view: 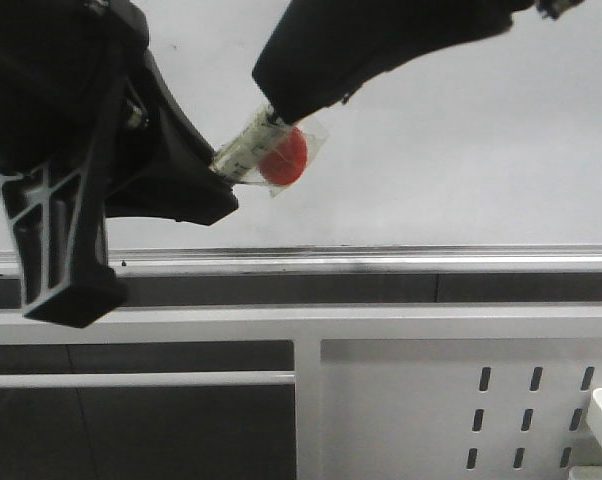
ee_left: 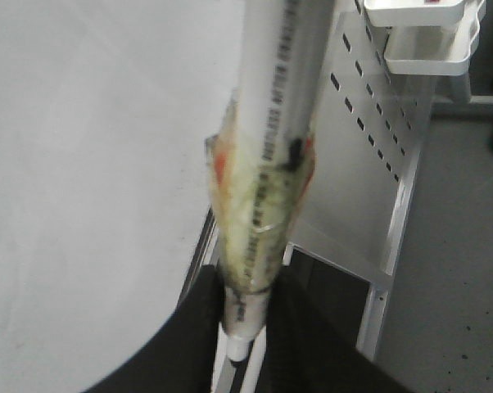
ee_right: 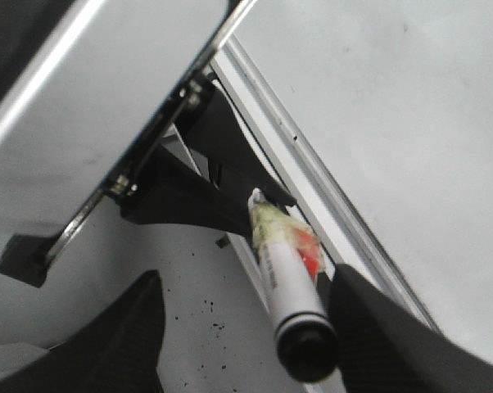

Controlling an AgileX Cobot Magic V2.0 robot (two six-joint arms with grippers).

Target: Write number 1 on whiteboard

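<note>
Pale grey-white surface of the whiteboard [view: 461, 150] fills the far background, with the silver rail [view: 381, 262] along its lower edge; no stroke of the number 1 is seen on it in any view, so the writing is judged not yet begun. Below and to the right, a white slotted panel [view: 461, 420] is noted. The left gripper [view: 216, 185] is seen pressed together on the taped writing-tip end of a white marker [view: 246, 148]. The right gripper [ee_right: 246, 327] is spread, its fingers either side of the marker's black rear end; handing the marker from the left gripper to the right is judged the step in hand. A red patch [view: 283, 157] under tape shows on the barrel. The rear end is shown only by the right wrist view; printed lettering on the barrel only by the left wrist view.
</note>
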